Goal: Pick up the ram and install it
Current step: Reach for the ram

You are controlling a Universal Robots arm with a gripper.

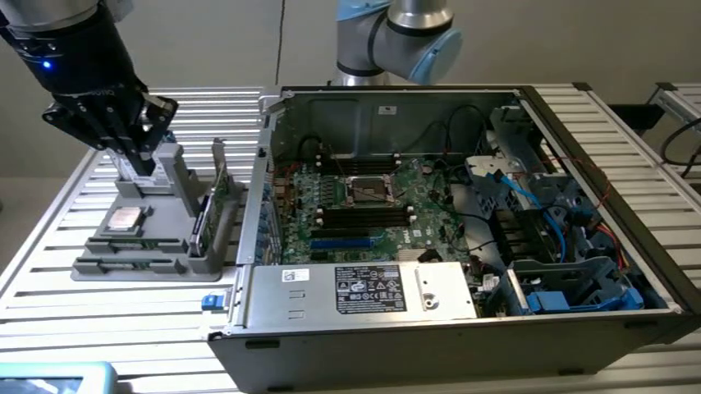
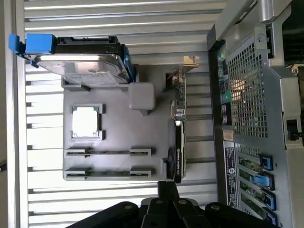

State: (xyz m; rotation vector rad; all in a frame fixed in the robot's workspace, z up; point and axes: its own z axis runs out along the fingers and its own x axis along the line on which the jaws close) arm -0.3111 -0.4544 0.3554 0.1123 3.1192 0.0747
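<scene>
Currently: gripper (image 1: 134, 167) closed, apparently empty, above the parts tray (image 1: 153, 274).
Ram (image 2: 108, 172) lies in the slot farthest from the silver drive (image 2: 80, 71); a sound pick needs the jaws squared across its mid-length.

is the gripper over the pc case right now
No, the gripper hangs above the grey tray on the exterior view's left, beside the open case.
</scene>
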